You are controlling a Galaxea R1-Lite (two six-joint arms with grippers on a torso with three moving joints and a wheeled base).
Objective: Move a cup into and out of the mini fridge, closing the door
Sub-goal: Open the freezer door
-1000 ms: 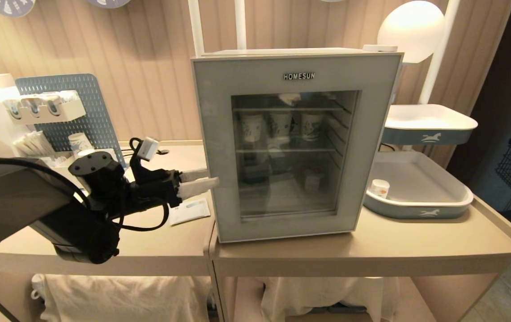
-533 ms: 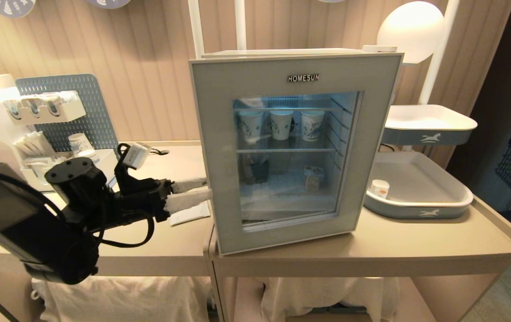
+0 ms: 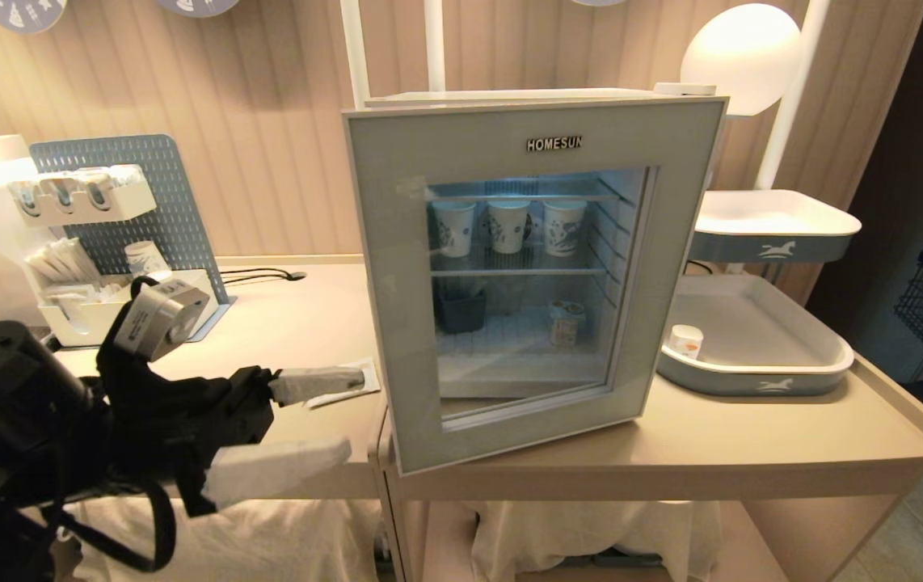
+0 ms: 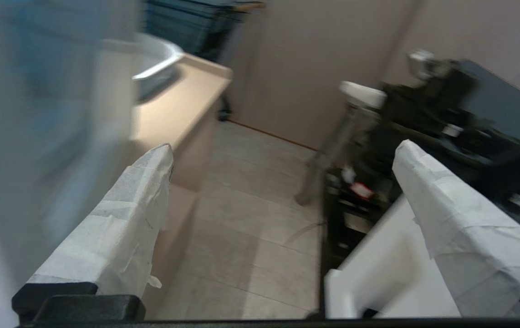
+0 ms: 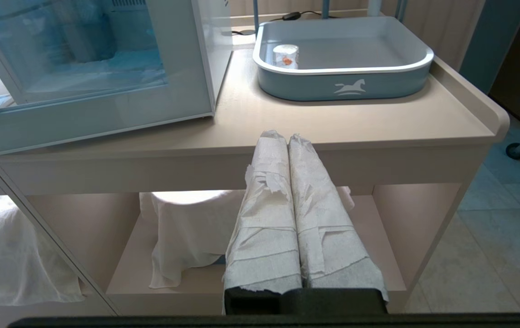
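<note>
The white box-shaped mini fridge (image 3: 534, 267) is seen on the beige table (image 3: 672, 453), its grey-framed glass door (image 3: 397, 283) slightly ajar. The tiny white plastic cup (image 3: 685, 340) is found in the grey-blue tray (image 3: 752, 380) beside it. The left gripper (image 3: 324, 420) is spread wide, empty, near the door edge. The right gripper (image 5: 287, 141) is pressed closed, empty, below the table edge.

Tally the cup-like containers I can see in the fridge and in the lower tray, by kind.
Tall white paper cups with blue patterns, top shelf: 3
Dark container, fridge floor: 1
Short pale pot, fridge floor: 1
Small white cup in the grey tray: 1
Total: 6
</note>
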